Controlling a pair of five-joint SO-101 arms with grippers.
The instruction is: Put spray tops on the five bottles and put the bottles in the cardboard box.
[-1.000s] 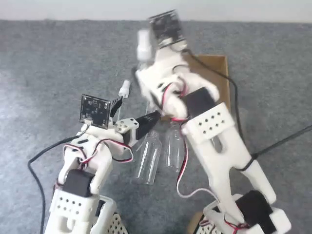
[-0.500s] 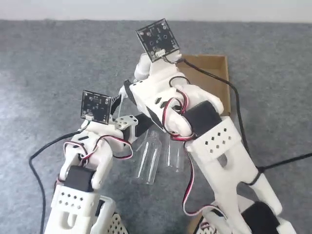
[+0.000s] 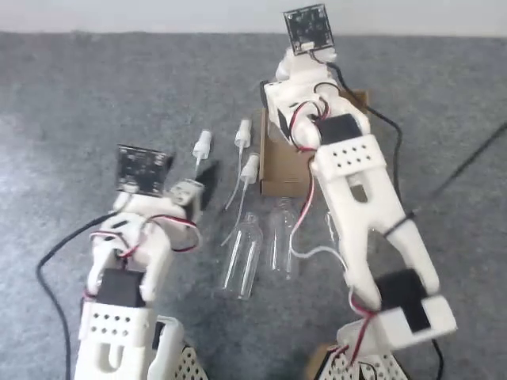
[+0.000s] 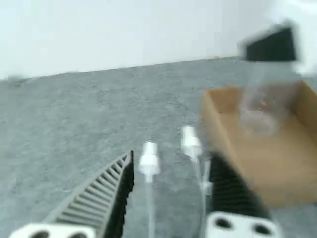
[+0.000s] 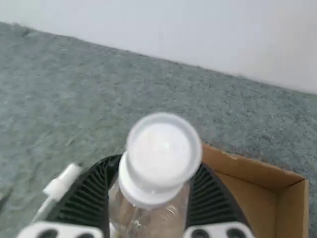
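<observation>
The right tool [image 5: 154,169] pinches a clear plastic bottle [image 5: 147,218] by its neck. Its black ribbed fingers [image 5: 84,198] press in from either side, just beneath the round white spray top [image 5: 161,148] already seated on the bottle. In the left wrist view this bottle hangs upright over the open brown cardboard box [image 4: 267,163], which sits on the grey carpeted counter [image 3: 95,95]. Whether the bottle's base touches the box floor cannot be told. From above, the right arm stretches out across the counter with its wrist over the far left part of the box. The left tool [image 4: 171,163] is spread wide and holds nothing. It sits well above the counter, short of the box, and faces the loose tops. Three loose white spray tops [image 3: 202,145] with thin dip tubes lie on the counter to the left of the box. One lies just beside the box's left wall, and the other two lie a little farther out, apart from each other. Two uncapped clear plastic bottles [image 3: 242,257] lie on their sides next to each other between the two arms, nearer the arm bases than the box is.
</observation>
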